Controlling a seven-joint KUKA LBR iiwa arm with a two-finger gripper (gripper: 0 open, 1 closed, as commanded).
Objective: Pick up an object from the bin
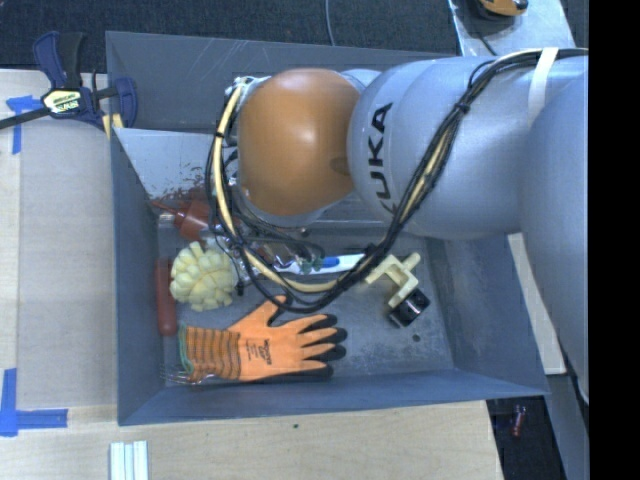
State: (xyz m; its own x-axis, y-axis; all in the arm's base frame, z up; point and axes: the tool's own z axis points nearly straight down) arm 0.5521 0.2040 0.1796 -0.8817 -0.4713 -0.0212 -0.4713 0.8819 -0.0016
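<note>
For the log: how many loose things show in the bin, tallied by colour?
Orange: 1, glove
Yellow: 1, knobbly ball
Red-brown: 2, stick and lump
Cream and black: 1, plastic piece
Blue-white: 1, thin strip
Total: 6 in view; the arm covers part of the bin.

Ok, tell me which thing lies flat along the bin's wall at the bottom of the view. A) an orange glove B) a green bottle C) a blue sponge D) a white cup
A: the orange glove with dark fingertips lies flat there, just below the pale yellow bumpy thing.
</note>
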